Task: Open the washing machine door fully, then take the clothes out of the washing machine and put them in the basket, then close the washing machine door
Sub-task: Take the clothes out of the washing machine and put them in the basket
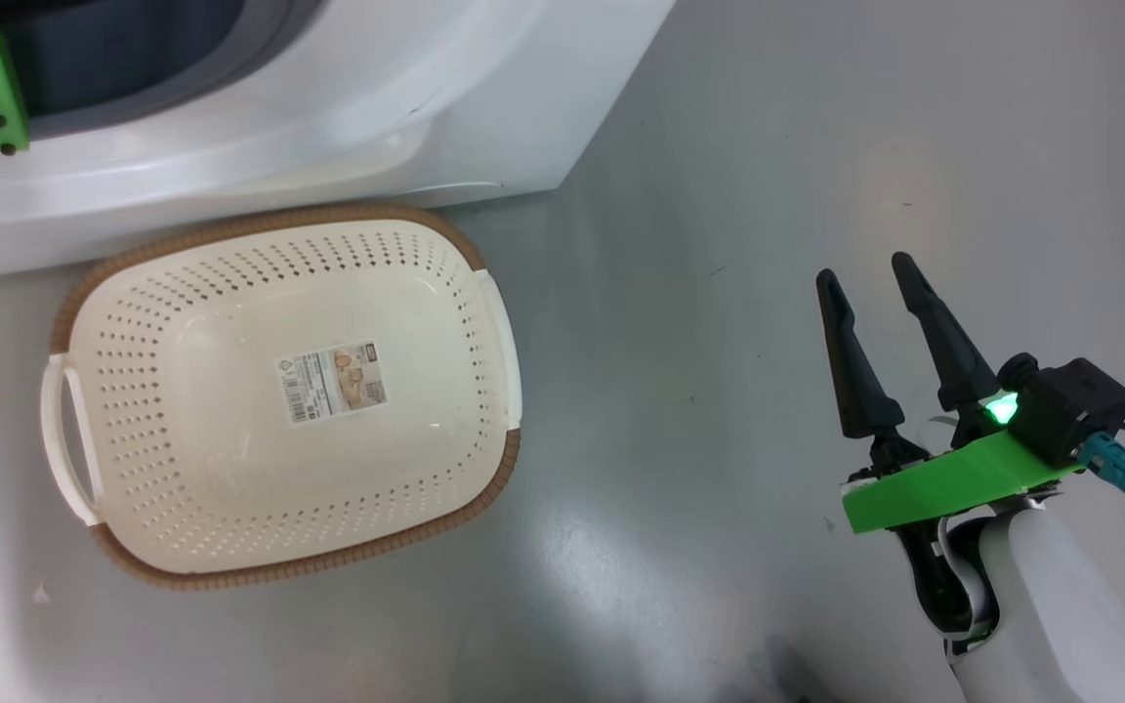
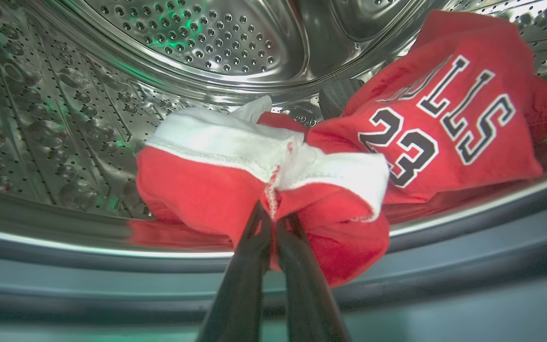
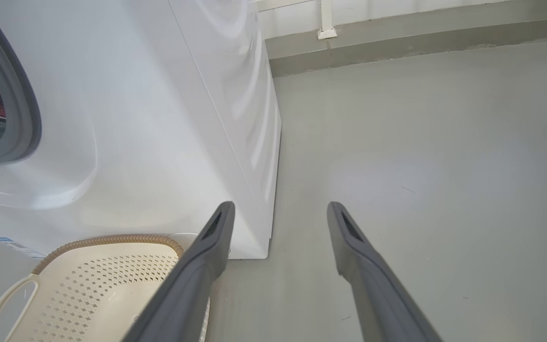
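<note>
Left claw [image 2: 276,216] pinches the red Bulls jersey [image 2: 444,137] in the drum [image 2: 197,33]; right claw [image 1: 864,268] gapes empty; basket [image 1: 182,283], at its nine o'clock, unfilled.

The left tool [image 2: 273,221] is pinched tight on a fold of the red clothes [image 2: 444,133], right at the white trim. The bundle sags over the grey rubber rim [image 2: 444,266], and the rest, with its "23" lettering, lies in the steel drum [image 2: 64,118].

drum [image 2: 207,38] shiny perforated steel; clothes [image 2: 197,190] soft red cloth, white stitched trim; washing machine [image 1: 348,107] shell glossy white; basket [image 1: 133,322] matt cream plastic, brown woven-look rim; floor [image 1: 768,146] smooth grey, slight sheen.
</note>
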You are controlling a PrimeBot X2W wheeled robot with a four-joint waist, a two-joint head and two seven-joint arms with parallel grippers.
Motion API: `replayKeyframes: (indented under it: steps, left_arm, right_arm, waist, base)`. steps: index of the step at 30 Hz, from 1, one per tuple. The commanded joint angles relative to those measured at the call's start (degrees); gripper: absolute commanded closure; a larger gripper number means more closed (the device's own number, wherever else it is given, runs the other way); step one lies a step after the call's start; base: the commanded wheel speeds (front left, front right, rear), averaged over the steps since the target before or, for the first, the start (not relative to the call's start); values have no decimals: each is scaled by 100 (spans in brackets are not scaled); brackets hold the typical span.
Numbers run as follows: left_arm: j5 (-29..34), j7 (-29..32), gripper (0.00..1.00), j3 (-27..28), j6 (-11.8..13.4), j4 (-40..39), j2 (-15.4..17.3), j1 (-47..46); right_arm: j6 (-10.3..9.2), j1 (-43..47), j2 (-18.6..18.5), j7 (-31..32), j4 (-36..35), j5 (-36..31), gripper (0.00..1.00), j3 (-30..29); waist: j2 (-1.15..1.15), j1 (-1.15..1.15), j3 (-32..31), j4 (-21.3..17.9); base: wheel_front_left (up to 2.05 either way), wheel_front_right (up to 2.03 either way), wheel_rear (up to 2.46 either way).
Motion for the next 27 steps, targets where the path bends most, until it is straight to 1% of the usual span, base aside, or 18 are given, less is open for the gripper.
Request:
replayKeyframes:
  steps: [1,8,14,15,19,27]
  left_arm:
    - [-68,-45,100,23,-32,-87,284,-47]
    - [-249,-349,100,71,-78,-79,81,106]
    - [-488,-609,100,205,-175,-266,-131,491]
    - [-561,-627,100,261,-192,-492,-198,678]
    - [-678,-632,100,443,-195,-1394,-303,1262]
    - [-650,-634,100,799,-216,-2880,-510,2446]
  right_arm:
    - [28,4,16,-37,-145,63,0,79]
    - [28,46,17,-37,-130,-18,0,48]
    - [28,133,17,-37,-82,-134,0,32]
    - [28,173,6,-37,-75,-164,0,10]
    - [28,253,-64,-37,-70,-204,0,-15]
    - [28,454,-194,-37,-93,-228,0,-120]
  waist:
    - [0,0,-6,22]
    - [0,0,-150,163]
    - [0,0,-393,321]
    - [0,0,-491,381]
    - [0,0,-700,490]
    - [0,0,-1008,694]
  base:
    - [0,0,0]
    - [0,0,0]
    - [0,0,0]
    - [0,0,0]
    - [0,0,0]
    - [0,0,0]
